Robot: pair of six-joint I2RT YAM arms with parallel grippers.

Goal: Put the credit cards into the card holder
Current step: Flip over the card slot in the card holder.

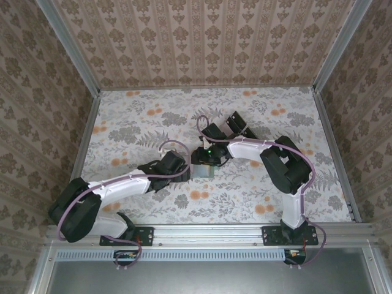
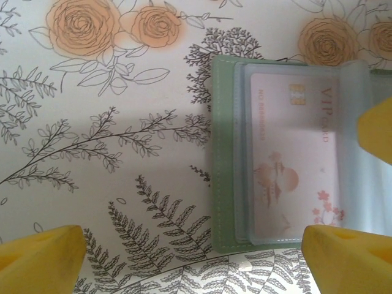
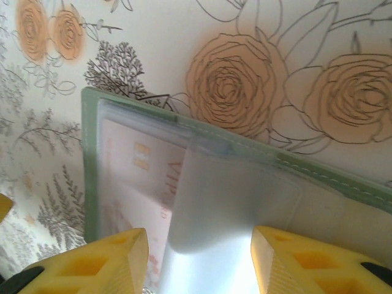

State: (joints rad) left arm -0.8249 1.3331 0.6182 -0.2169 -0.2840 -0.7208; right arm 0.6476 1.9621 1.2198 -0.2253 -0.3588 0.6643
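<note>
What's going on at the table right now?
Both arms meet at the open green card holder mid-table. One VIP card sits under its clear sleeve. The left pincer hovers open above it. The right pincer has a pale sheet between its fingers, card or sleeve flap, I can't tell; grip unclear.

We identify the card holder (image 2: 223, 153) as dull-green, matt, leather-like material with a stitched edge. Its inner pocket (image 2: 242, 153) is clear, smooth plastic with a soft sheen. The printed credit card (image 2: 288, 153) beneath looks smooth, with a metallic gold chip. The pale pink credit card (image 3: 233, 214) appears as smooth, semi-gloss plastic. The fingers (image 2: 43, 257) of the left gripper (image 2: 193, 266) and of the right gripper (image 3: 199, 245) are matt yellow plastic. The table cover (image 2: 92, 184) is matt and printed; we cannot tell paper from cloth. The frame rail (image 1: 208, 234) is bare metal.
</note>
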